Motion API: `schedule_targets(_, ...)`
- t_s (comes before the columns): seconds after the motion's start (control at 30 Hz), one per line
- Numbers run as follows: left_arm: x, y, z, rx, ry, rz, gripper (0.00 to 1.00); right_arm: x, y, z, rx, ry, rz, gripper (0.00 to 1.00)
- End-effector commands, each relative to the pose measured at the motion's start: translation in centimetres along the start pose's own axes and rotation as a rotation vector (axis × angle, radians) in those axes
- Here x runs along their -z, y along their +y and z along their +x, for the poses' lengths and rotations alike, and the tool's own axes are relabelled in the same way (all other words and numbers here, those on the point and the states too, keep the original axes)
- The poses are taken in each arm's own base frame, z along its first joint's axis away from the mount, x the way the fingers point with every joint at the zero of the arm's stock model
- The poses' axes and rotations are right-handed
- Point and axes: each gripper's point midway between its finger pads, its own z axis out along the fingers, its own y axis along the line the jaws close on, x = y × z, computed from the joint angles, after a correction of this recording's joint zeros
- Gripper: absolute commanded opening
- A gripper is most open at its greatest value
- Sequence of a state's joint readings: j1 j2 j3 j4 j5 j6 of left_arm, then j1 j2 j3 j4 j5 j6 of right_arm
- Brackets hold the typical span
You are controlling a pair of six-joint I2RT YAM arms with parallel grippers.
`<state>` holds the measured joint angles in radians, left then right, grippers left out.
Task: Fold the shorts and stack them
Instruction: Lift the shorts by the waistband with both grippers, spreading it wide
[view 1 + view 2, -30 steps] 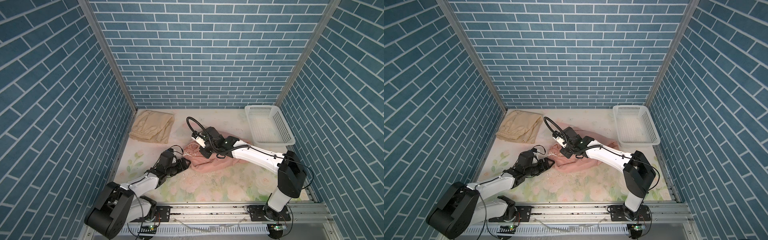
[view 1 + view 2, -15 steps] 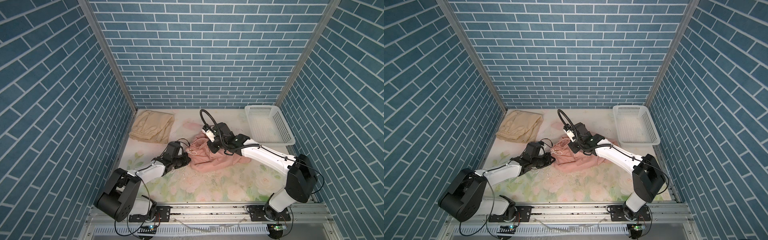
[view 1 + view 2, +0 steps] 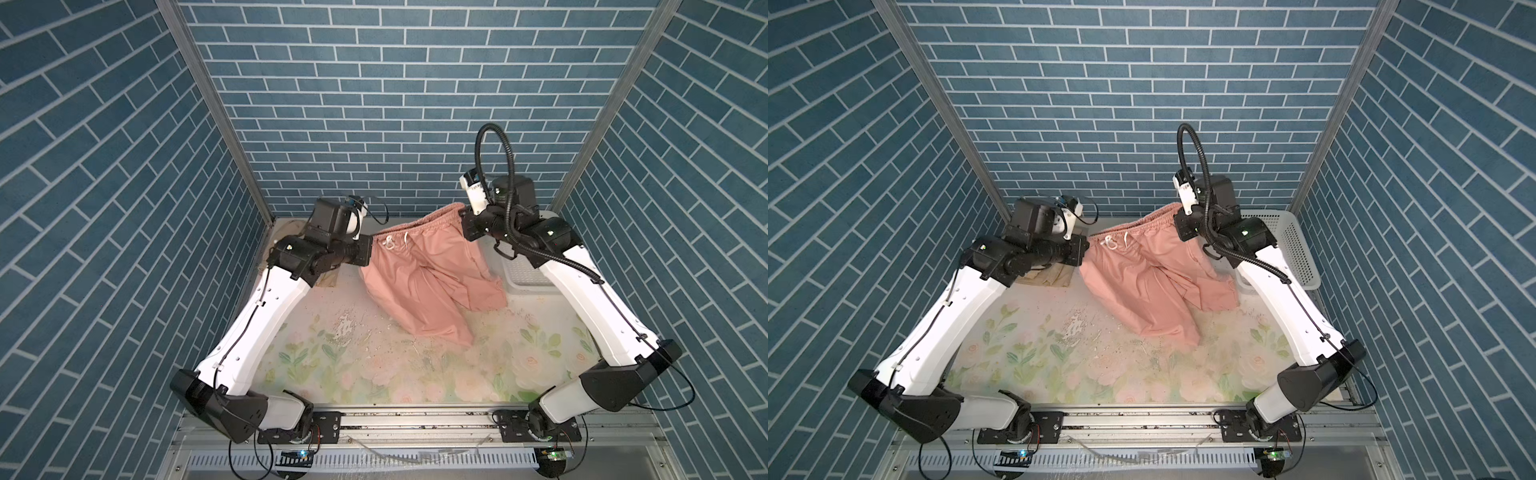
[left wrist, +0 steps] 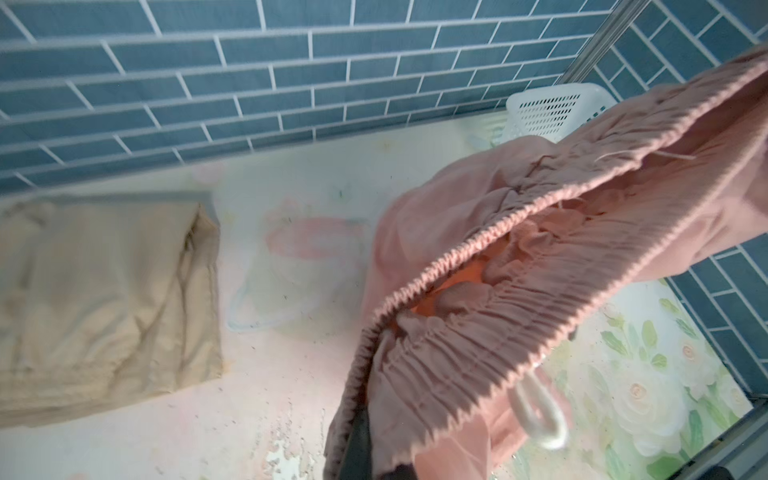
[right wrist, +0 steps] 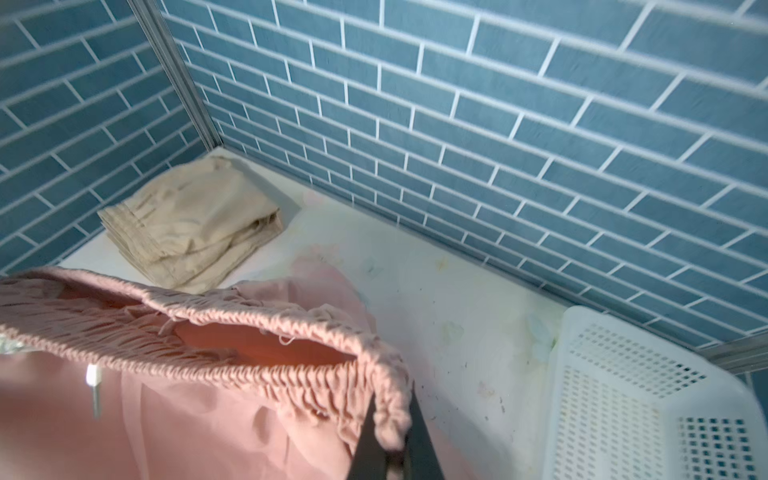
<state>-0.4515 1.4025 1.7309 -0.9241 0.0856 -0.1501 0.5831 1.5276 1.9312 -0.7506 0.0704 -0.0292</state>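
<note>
We are holding the pink shorts (image 3: pixel 432 274) up with the waistband stretched sideways between us. Our left gripper (image 3: pixel 371 246) is clamping its left end and our right gripper (image 3: pixel 464 215) its higher right end. The legs are hanging toward the table (image 3: pixel 374 374). The beige shorts (image 5: pixel 187 224) are lying folded in the far left corner.

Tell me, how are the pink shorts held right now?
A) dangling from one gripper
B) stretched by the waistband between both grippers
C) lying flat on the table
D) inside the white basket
B: the left gripper and right gripper each pinch one end of the pink shorts' waistband, legs hanging down.
</note>
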Motion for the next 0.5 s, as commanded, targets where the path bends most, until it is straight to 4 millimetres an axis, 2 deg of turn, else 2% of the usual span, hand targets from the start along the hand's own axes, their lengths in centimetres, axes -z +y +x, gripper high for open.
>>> schedule_targets(0.0, 3.8, 2.1, 0.3, -0.149, 0.072, -0.107, 0.00, 4.5, -1.8, -1.4, 0.055, 0.009, 0.060, 0.00)
schedule_targets(0.1, 6.7, 1.8, -1.8, -0.170, 0.012, -0.081, 0.00, 8.0, -2.3, -3.8, 0.055, -0.050, 0.062, 0.00)
schedule_targets(0.23, 11.5, -0.9, -3.6, -0.207, -0.091, 0.053, 0.00, 12.6, -1.8, -5.9, 0.034, -0.129, 0.016, 0.00)
schedule_targets(0.33, 15.3, -2.2, -3.2, -0.194, -0.132, 0.109, 0.00, 16.6, -1.0, -7.0, -0.024, -0.194, -0.043, 0.00)
schedule_targets(0.47, 18.8, -1.2, -2.8, -0.173, -0.166, 0.042, 0.00, 20.8, 0.0, -8.0, -0.047, -0.292, -0.116, 0.00)
